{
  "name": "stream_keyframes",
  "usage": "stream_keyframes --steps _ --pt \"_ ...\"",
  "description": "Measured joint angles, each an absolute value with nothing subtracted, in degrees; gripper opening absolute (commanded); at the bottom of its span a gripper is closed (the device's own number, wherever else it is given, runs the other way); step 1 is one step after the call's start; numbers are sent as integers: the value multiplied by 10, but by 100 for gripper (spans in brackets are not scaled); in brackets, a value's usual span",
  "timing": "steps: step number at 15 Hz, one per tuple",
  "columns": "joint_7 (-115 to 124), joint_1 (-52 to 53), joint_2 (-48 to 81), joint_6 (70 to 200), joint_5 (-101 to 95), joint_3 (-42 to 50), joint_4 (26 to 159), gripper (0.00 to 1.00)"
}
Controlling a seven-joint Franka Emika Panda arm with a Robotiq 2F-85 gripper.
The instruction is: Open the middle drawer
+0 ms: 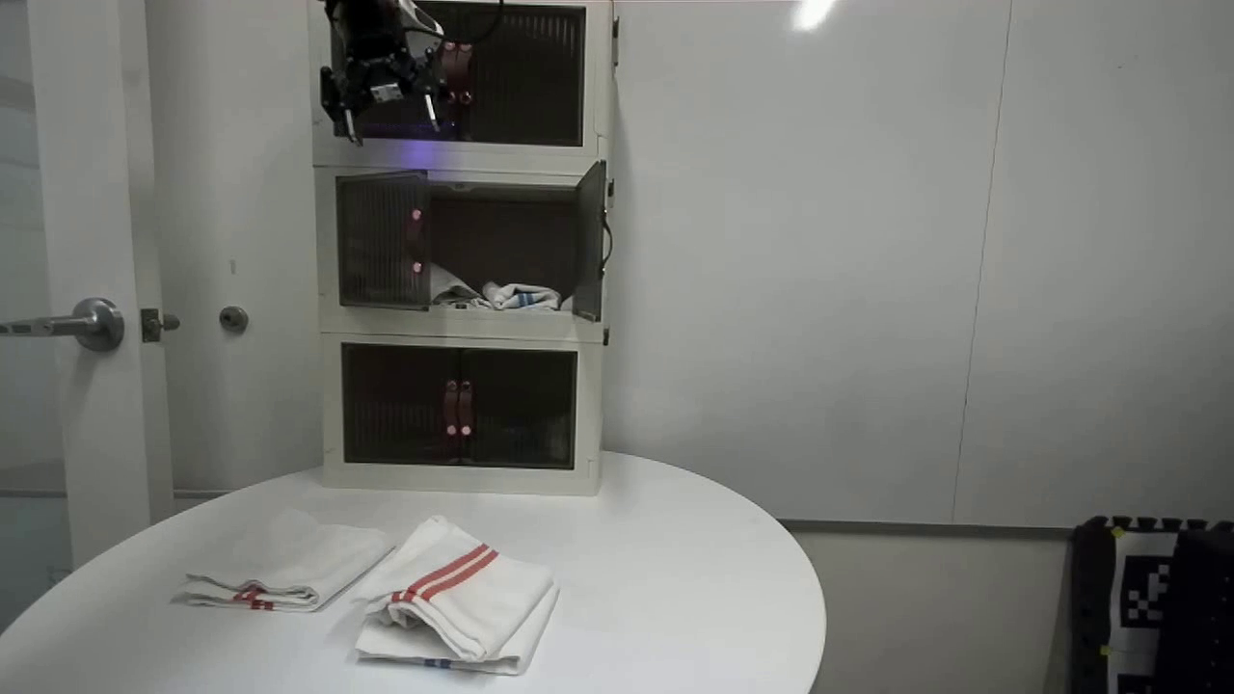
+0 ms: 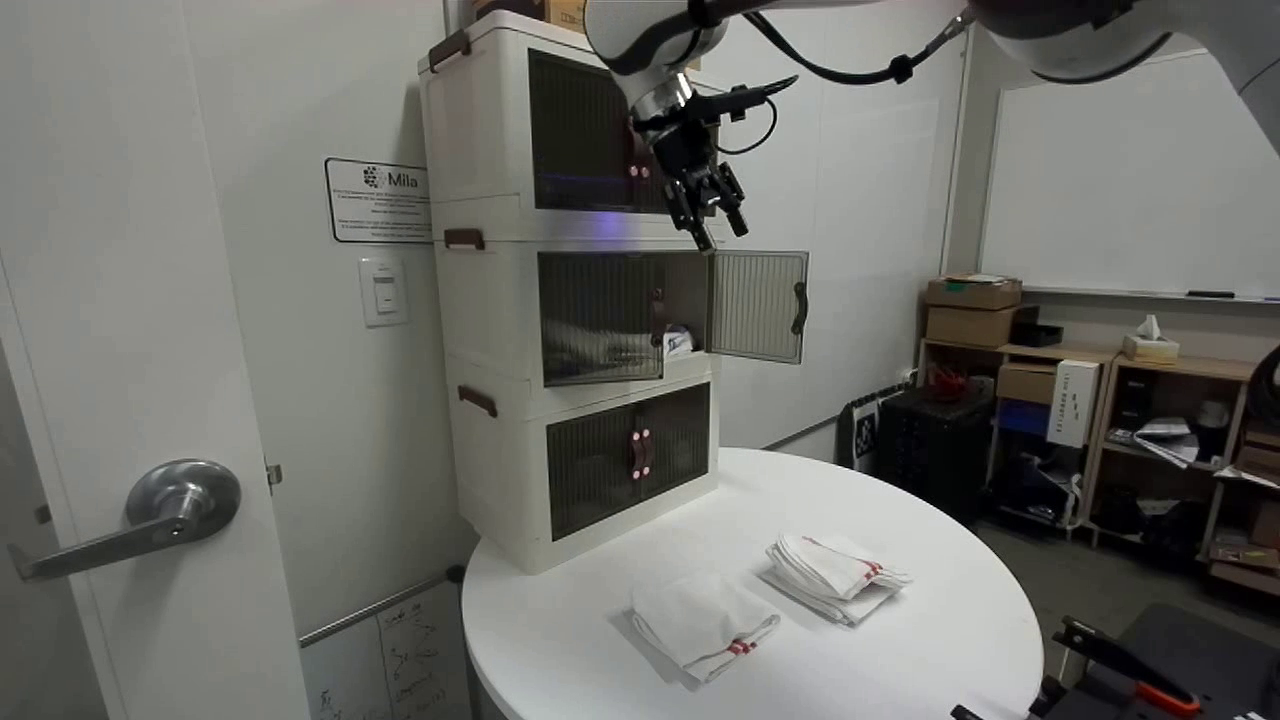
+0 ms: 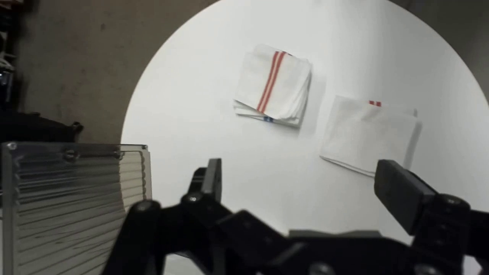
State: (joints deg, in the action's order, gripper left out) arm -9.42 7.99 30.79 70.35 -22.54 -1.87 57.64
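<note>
Wrist view: my gripper [image 3: 300, 183] hangs with its fingers well parted and nothing held between them, the white table [image 3: 183, 114] visible beyond the gap. A ridged panel [image 3: 68, 210] at lower left is probably one door of the target. In both exterior views the middle drawer [image 1: 496, 231], in fact a two-door cabinet, sits between the upper unit [image 1: 530, 87] and the lower unit [image 1: 521, 410], whose doors appear closed. Its wide-open door [image 1: 590, 241] is swung well outward; its half-open door [image 1: 376, 241], dark and see-through, is only ajar, and cloths [image 1: 522, 296] lie inside. I judge the task largely done, that second door being what remains. For a clean finish, I would lower the gripper slowly in front of the opening, slip one finger behind the door's free edge near the handle [image 1: 416, 241], and sweep outward along its arc rather than pull straight back. Pressing from the inner face needs no grasp, so I would not close on the handle. Likely hazards, as I see them: striking the wide-open door on the way down, dragging the cloths, or pressing the half-open door hard enough to shift the units.
</note>
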Motion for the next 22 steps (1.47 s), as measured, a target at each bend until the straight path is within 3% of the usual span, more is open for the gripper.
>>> stream_keyframes --steps 7,12,16,22 --pt "-220 133 377 723 -406 -17 534 100" --pt "-308 140 383 834 -498 -17 535 100" --pt "-355 127 377 916 -496 -29 547 100" --pt "-360 122 373 919 -494 -36 552 100"
